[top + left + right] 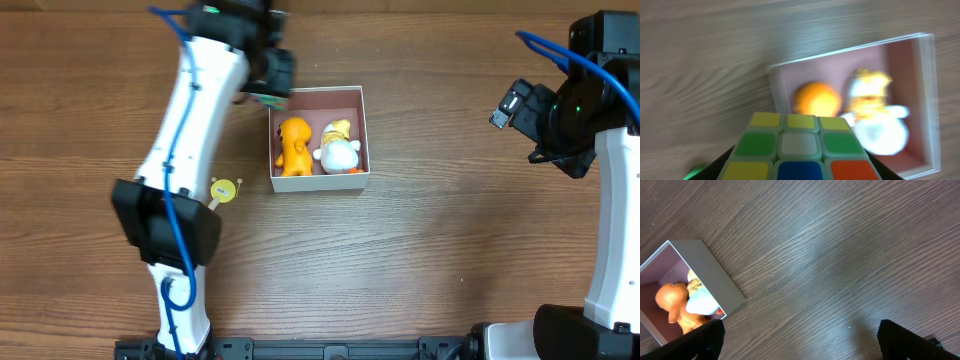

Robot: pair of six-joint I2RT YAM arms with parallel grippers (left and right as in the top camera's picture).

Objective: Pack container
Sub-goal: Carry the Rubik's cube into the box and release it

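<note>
The container is a shallow white-walled box with a pinkish-brown inside at the table's middle. In it lie an orange toy and a white-and-yellow duck toy. My left gripper hovers at the box's back left corner, shut on a colour cube that fills the bottom of the left wrist view, with the box and both toys blurred beyond it. My right gripper is open and empty over bare table, right of the box.
A small yellow round toy on a stick lies on the table left of the box, next to the left arm. The right arm stands at the right edge.
</note>
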